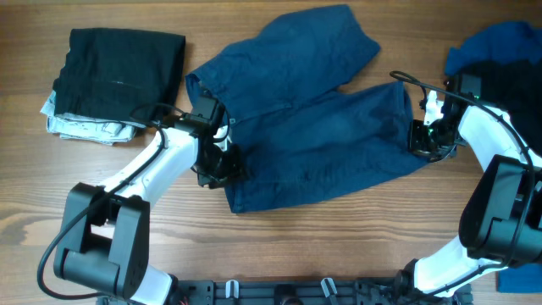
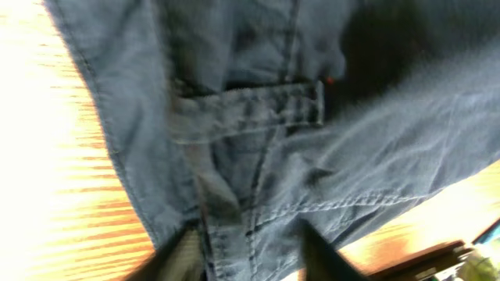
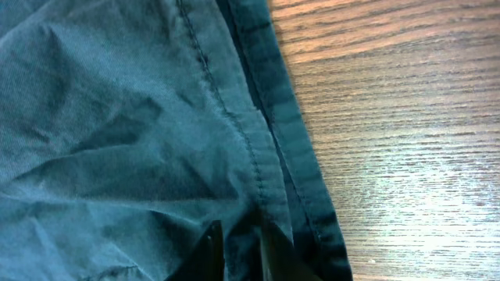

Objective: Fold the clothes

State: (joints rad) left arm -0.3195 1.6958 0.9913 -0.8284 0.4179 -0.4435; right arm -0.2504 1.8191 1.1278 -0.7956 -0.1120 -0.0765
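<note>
Creased navy trousers (image 1: 313,144) lie flat between the claws, legs splayed. The right claw (image 1: 417,140) is pinched on a leg hem. The left claw (image 1: 224,163) straddles the waist seam; I cannot tell whether it grips. The table (image 1: 339,246) is wood, and a folded black stack (image 1: 118,72) sits left of the left claw.

From my console: the navy trousers (image 1: 313,127) lie spread and creased across mid-table, waistband to the left, one leg angled to the upper right, the other stretched right. At far left, a folded black garment (image 1: 123,72) sits atop a pale patterned one (image 1: 80,127). A royal blue garment (image 1: 500,42) is heaped at the right edge.
</note>
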